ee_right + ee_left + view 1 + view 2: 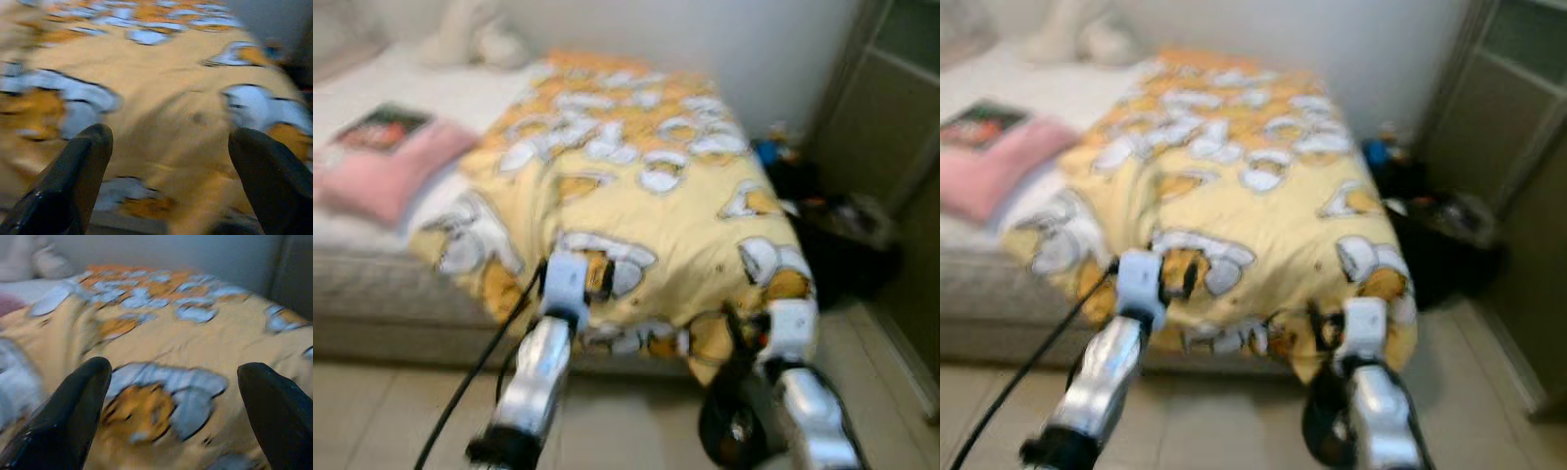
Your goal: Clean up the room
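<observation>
We see the left tool (173, 401) with its two black fingers (73, 416) spread wide, nothing between them, aimed at the yellow blanket (646, 196) just ahead. In the head views the left arm (543, 362) reaches forward to the blanket's near edge, where the cloth hangs over the foot of the bed (382, 294); whether the tool touches the cloth we cannot tell, as the pictures are blurred. A black cable (475, 377) runs down along this arm.

The right tool (168, 166) is likewise spread, its fingers (73, 181) apart and empty, facing the same blanket near its right corner. The right arm (798, 382) rises beside that corner.

The blanket, printed with white and orange shapes, covers the right part of the bed from the far wall to the near edge, somewhat rumpled on its left side. Left of it the white sheet (440, 93) lies bare. On the sheet rests a pink pillow (386, 171), with a dark book or magazine (384, 127) on top of it. A pale plush toy (475, 39) sits at the head of the bed.

To the right of the bed, on the floor (382, 411) by the wall, lies a heap of dark clutter (832, 230), too blurred to name, next to a cabinet (891, 108).
</observation>
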{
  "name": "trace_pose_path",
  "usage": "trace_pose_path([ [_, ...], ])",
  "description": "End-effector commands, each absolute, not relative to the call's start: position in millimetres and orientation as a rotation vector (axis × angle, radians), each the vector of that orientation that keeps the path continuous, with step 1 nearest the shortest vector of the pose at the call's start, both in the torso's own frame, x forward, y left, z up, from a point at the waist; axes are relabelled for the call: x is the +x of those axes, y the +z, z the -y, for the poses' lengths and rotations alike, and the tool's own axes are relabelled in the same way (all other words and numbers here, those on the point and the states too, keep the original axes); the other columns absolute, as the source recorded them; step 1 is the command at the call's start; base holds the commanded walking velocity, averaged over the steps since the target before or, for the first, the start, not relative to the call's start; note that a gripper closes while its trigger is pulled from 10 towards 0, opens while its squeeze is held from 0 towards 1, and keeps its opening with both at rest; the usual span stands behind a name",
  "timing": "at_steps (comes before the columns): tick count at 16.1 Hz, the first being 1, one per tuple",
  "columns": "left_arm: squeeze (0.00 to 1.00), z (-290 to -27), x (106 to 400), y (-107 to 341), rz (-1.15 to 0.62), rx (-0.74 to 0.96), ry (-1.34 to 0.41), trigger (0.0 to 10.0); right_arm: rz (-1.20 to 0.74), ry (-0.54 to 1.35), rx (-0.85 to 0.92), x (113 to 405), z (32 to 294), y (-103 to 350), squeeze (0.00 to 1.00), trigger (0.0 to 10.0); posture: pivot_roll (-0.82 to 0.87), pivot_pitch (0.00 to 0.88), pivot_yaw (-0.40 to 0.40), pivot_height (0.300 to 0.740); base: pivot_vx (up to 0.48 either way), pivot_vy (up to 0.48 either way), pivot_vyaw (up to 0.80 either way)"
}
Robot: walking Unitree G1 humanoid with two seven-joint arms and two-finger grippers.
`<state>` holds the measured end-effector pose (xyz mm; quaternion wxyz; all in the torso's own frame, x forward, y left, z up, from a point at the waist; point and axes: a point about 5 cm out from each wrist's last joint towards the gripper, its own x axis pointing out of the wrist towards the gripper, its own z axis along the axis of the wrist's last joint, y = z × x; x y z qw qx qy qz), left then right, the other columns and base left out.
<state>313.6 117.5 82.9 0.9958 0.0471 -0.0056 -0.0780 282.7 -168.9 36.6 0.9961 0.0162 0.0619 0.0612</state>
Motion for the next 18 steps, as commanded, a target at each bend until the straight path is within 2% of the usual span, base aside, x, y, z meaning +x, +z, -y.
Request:
trace_pose_path([
  [1, 0.00, -113.4, 318.8, 96.4, 0.060, 0.092, -0.170, 10.0, -0.129, 0.159, 0.020, 284.7, 162.1, 38.0, 0.00, 10.0, 0.14, 0.000, -0.038, 0.740, 0.000, 0.000, 0.45],
  [3, 0.00, -115.9, 323.8, 100.7, 0.055, 0.017, -0.155, 10.0, -0.129, 0.158, 0.033, 287.8, 159.4, 40.2, 0.00, 10.0, 0.15, 0.000, -0.036, 0.740, 0.000, 0.000, 0.45],
  [8, 0.00, -137.2, 330.8, 103.2, 0.052, 0.089, -0.159, 10.0, -0.157, 0.111, 0.033, 286.6, 159.7, 34.2, 0.00, 10.0, 0.16, 0.000, -0.028, 0.740, 0.000, 0.480, 0.09],
  [15, 0.00, -129.8, 332.5, 103.9, 0.048, 0.106, -0.234, 10.0, -0.146, 0.073, 0.043, 282.6, 160.1, 32.1, 0.00, 10.0, 0.13, 0.000, 0.004, 0.740, 0.000, 0.480, 0.00],
  [18, 0.00, -138.6, 324.6, 108.6, 0.096, -0.041, -0.196, 10.0, -0.038, -0.063, 0.110, 276.2, 175.0, 47.9, 0.00, 10.0, 0.13, 0.000, -0.013, 0.740, 0.000, 0.480, 0.00],
])
